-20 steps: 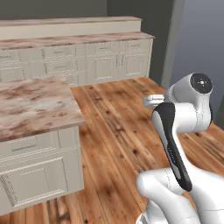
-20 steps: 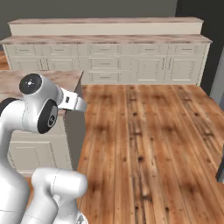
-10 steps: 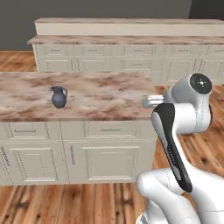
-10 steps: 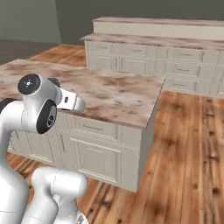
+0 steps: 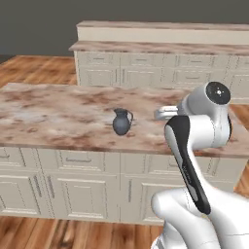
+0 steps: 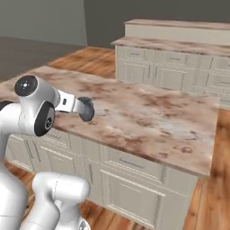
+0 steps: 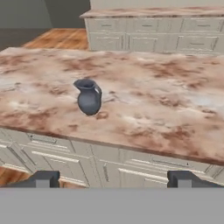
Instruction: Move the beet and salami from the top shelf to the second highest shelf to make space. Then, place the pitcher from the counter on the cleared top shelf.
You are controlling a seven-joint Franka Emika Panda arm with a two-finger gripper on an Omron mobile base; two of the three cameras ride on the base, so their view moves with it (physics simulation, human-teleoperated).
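Observation:
The dark blue-grey pitcher (image 5: 121, 121) stands upright on the brown-and-beige marbled counter (image 5: 58, 116), a little back from its front edge. In the hand view the pitcher (image 7: 89, 97) is ahead and left of centre, with its handle to the right. My gripper (image 7: 113, 179) is open, its fingertips (image 7: 43, 178) wide apart, held off the counter's front edge well short of the pitcher. In the right base view the pitcher (image 6: 86, 109) peeks out from behind my hand (image 6: 67, 102). The beet, the salami and the shelves are out of view.
Cream panelled cabinets (image 5: 82, 187) run under the counter. A rear counter with a raised ledge (image 5: 160, 36) stands behind it across a strip of wood floor (image 6: 90, 58). The counter's right end (image 6: 211, 134) drops to the floor.
The whole picture has shifted as the base moved: the counter with the pitcher has come to the middle of the views and closer. The arm keeps the same pose.

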